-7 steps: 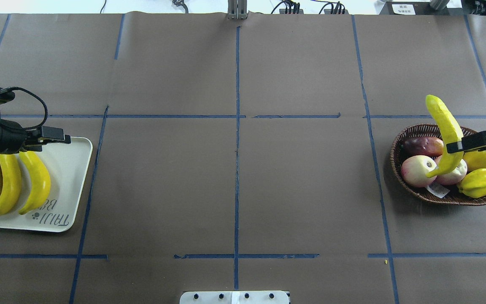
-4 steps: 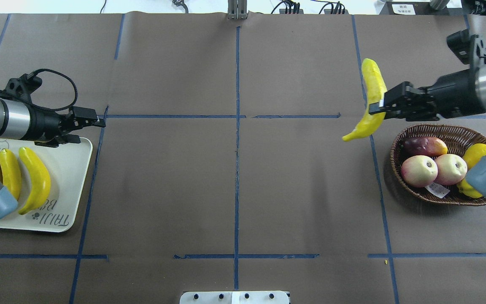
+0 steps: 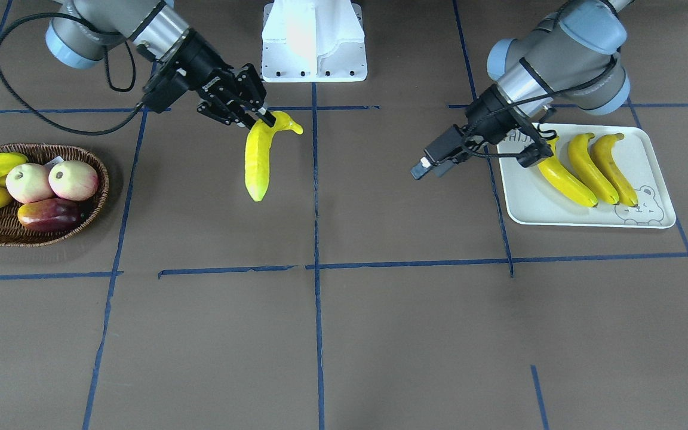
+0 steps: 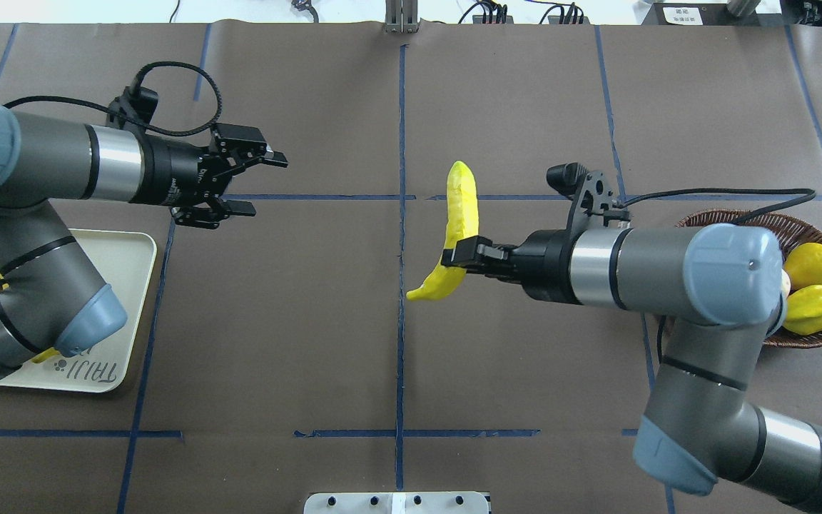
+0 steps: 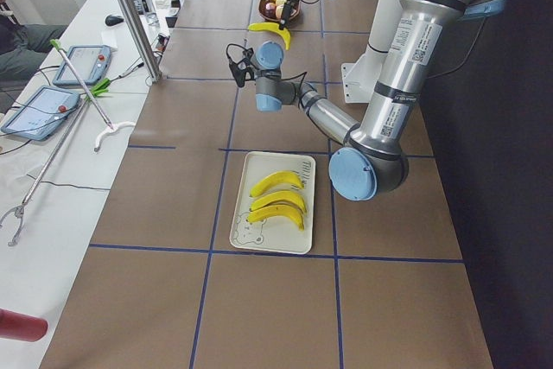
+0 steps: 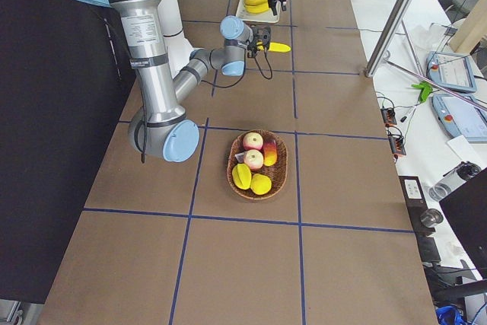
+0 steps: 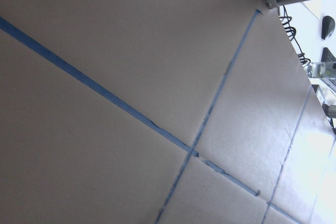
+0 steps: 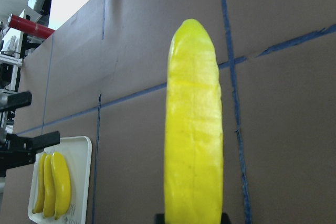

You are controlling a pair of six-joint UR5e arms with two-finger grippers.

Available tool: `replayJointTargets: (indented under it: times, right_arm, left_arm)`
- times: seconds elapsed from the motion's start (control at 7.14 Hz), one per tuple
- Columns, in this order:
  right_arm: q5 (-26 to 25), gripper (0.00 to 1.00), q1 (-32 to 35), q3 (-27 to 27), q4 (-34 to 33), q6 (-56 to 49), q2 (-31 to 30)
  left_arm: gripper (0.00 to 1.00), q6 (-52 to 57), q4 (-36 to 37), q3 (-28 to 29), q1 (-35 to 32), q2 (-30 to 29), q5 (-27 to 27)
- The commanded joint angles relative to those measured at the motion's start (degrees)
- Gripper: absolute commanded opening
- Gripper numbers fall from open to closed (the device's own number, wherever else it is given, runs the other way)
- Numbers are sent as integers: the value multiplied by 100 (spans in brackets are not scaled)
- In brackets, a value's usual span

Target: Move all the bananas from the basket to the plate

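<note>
Clenching the long, curved, glossy yellow banana, the right pincer has carried it from the brown wicker basket to above mid worktop. The released left pincer has advanced from the white rectangular plate, suggesting a handover.

Grey arms, blue joint caps; black left gripper, right gripper, cables.

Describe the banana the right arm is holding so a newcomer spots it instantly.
On the brown table, look near the centre, where the blue tape lines cross. There the right gripper holds one banana in the air, clamped near its stem end. The other three bananas lie side by side on the white plate; this one alone touches no surface.
</note>
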Motion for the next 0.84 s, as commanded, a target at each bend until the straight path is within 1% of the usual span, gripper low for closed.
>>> replayJointTargets:
  times: [0.0,0.14,0.28,0.42,0.56,0.7]
  right_arm:
    - [-733,1,-668,-145,-44,-531,219]
    - [-744,1,-739,-285,-44,-708,342]
    - [-771,1,-766,-348,-44,-710,413]
    - [-771,1,-784,-348,-44,-710,457]
    - [-771,1,-793,-348,-35,-710,475]
    - [-771,1,-793,-348,-35,-710,475]
  left_arm:
    - [99,-19,-12,81,430,-443,16]
    - [99,-19,-21,221,562,-679,33]
    - [99,-19,-12,248,728,-821,277]
    - [99,-10,-3,396,869,-1023,453]
    - [99,-10,-12,668,914,-1199,464]
    - [99,51,-12,705,1062,-1209,603]
